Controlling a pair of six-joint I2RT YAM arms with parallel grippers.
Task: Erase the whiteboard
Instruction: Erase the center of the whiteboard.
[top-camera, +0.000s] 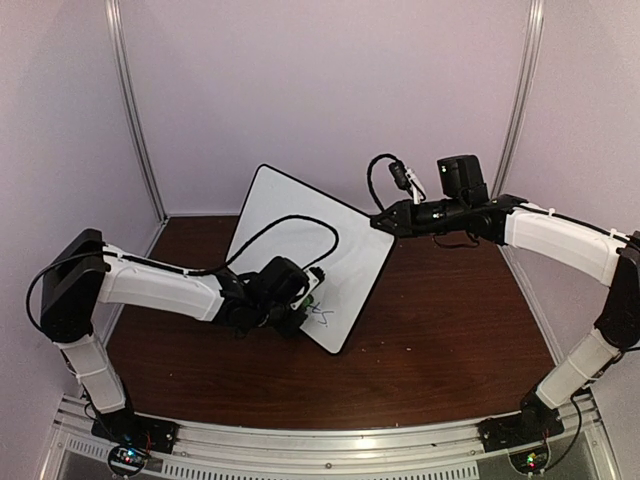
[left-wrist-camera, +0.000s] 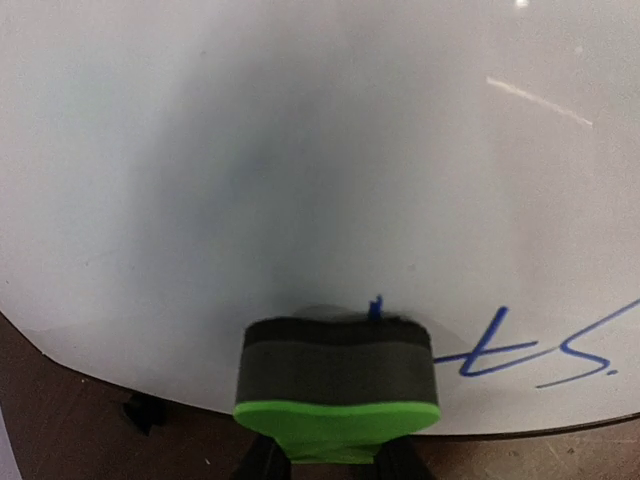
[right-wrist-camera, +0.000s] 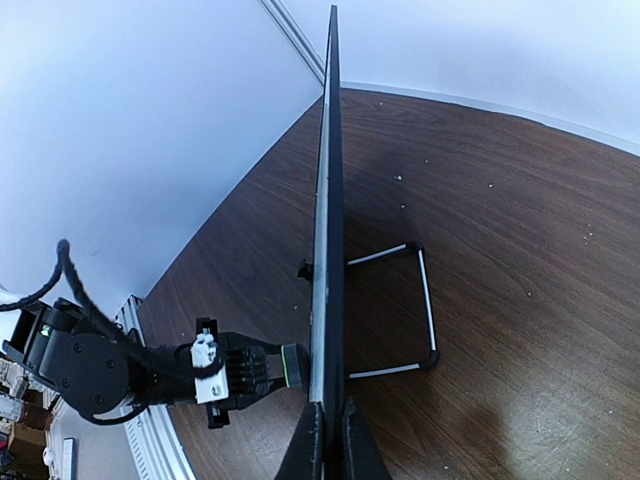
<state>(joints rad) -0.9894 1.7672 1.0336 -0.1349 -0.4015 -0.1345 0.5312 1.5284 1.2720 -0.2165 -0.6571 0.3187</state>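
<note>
While the whiteboard (top-camera: 300, 225) stands up on the middle of the dark wooden table (top-camera: 450, 330), both arms are on it. In the overhead view it sits turned like a diamond, its white face toward the arm bases.

The right tool (top-camera: 385, 222) reaches in from 3 o'clock and is closed on the board's corner at that side. In the right wrist view its two fingers pinch the thin black edge between them at 6 o'clock. The board (right-wrist-camera: 327, 200) shows edge-on there, close to upright, with a wire stand (right-wrist-camera: 425, 300) resting on the table on its 3 o'clock side.

The left tool (top-camera: 305, 300) comes in from 8 o'clock and grips a green eraser (left-wrist-camera: 337, 375), whose dark felt side is pressed flat against the board's face near the lower edge. In the left wrist view the eraser sits at 6 o'clock. Blue writing (left-wrist-camera: 540, 350) runs from just beside it out toward 3 o'clock, and one small blue stroke shows just above its top edge. The face above the eraser and toward 9 o'clock is blank white.
</note>
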